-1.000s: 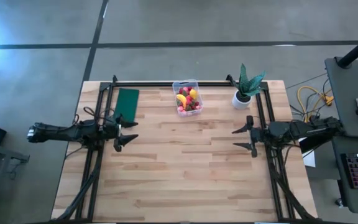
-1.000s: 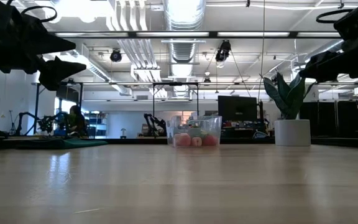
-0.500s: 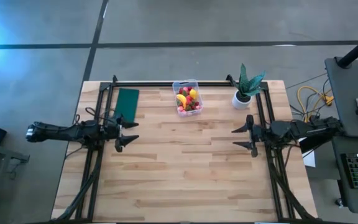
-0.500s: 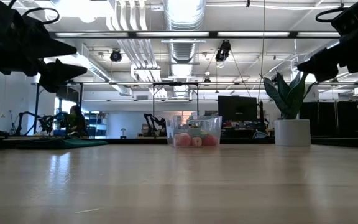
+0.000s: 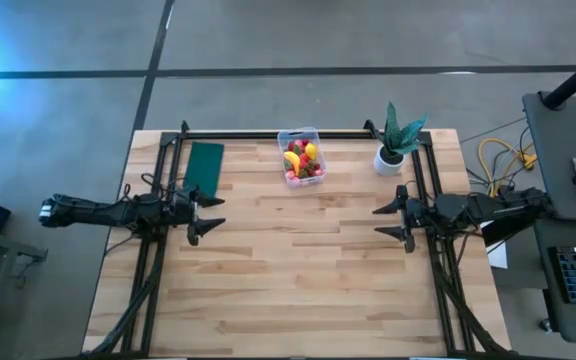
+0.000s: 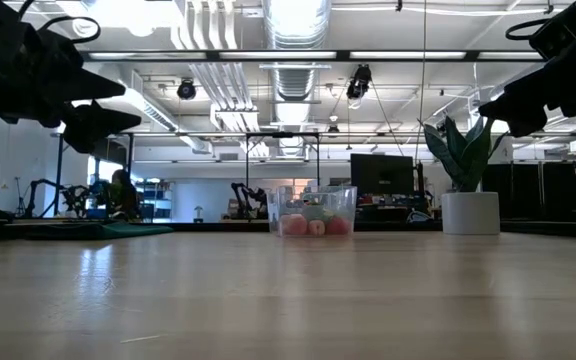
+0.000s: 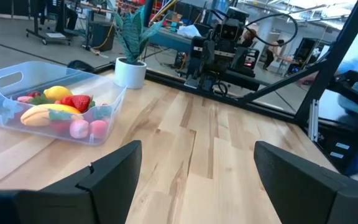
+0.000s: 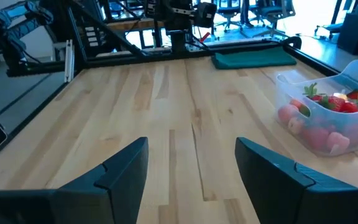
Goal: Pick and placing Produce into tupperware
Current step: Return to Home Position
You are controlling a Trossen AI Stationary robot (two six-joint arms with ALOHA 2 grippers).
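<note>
The clear tupperware (image 5: 299, 140) is sitting at the far edge of the table (image 5: 298, 290), between a green pad (image 5: 205, 165) and a potted plant (image 5: 396, 140), holding the produce (image 5: 302, 162). The left gripper (image 5: 206, 215) and right gripper (image 5: 380, 222) are hovering at opposite sides, fingers spread wide, gripping nothing

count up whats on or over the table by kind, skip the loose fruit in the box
tupperware: 1, holding the produce
potted plant: 1
green pad: 1
grippers: 2, the left gripper and the right gripper, both open and empty
total: 5
</note>
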